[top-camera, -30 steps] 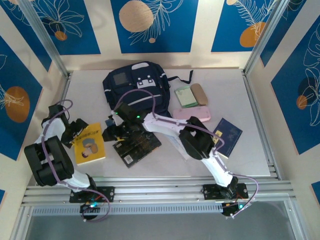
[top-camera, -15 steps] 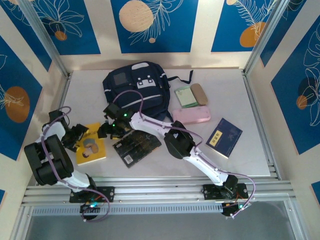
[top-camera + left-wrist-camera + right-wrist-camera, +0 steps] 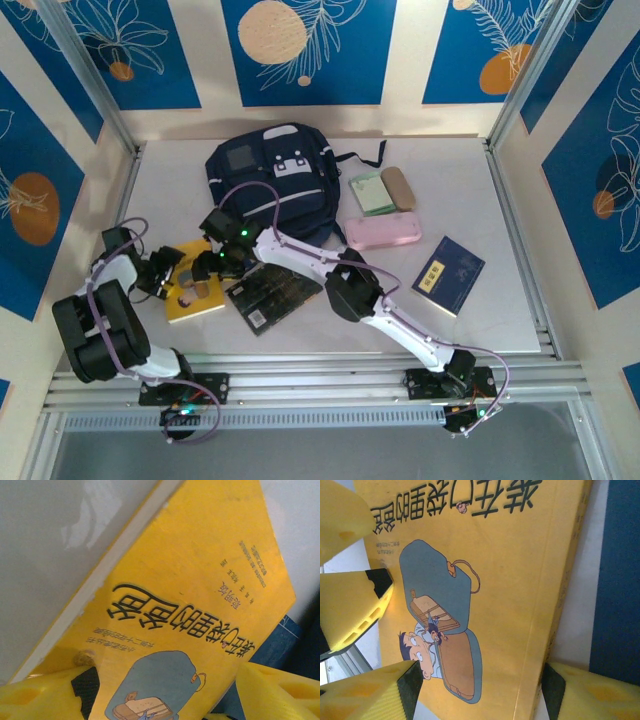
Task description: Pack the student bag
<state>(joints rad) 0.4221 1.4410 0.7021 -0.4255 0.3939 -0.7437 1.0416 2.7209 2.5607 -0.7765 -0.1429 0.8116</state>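
Note:
The student bag (image 3: 270,180), navy with white patches, lies at the back of the table. In front of it to the left lies a yellow picture book (image 3: 197,292) (image 3: 190,580) (image 3: 500,555). My right gripper (image 3: 207,267) (image 3: 480,692) reaches across to it, and its two pads stand part open at one edge of the book. My left gripper (image 3: 168,278) (image 3: 165,697) comes from the left and stands open astride a corner of the same book. One left pad is at the page edge. A gap shows beside the other finger (image 3: 280,690).
A dark book (image 3: 272,291) lies right beside the yellow one. Further right are a pink case (image 3: 383,231), a green notebook (image 3: 372,192), a tan case (image 3: 398,187) and a blue book (image 3: 448,274). The frame rail (image 3: 300,365) runs along the near edge.
My right arm has come down at the edge of the yellow book. The yellow book has turned and slid a little. The left jaws have narrowed around its corner.

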